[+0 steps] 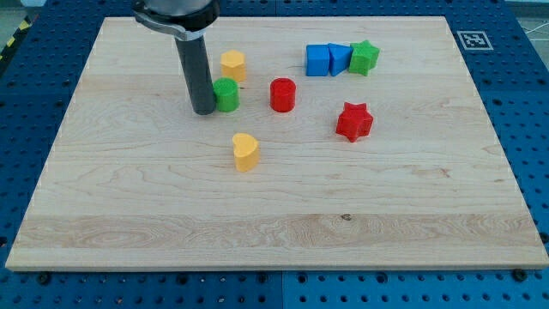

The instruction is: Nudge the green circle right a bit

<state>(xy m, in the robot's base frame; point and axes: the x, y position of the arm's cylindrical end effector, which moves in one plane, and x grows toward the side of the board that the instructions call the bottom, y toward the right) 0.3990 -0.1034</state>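
Note:
The green circle (227,94) is a small green cylinder on the wooden board (274,232), left of centre near the view's top. My tip (204,111) stands right against its left side, touching or nearly touching it. The dark rod rises from there to the view's top edge. A red cylinder (282,94) stands to the right of the green circle, with a gap between them. A yellow hexagon block (232,65) sits just above the green circle.
A yellow heart-shaped block (245,152) lies below the green circle. A red star (353,121) is at centre right. Two blue blocks (318,60) (340,58) and a green star (364,57) form a row at the upper right.

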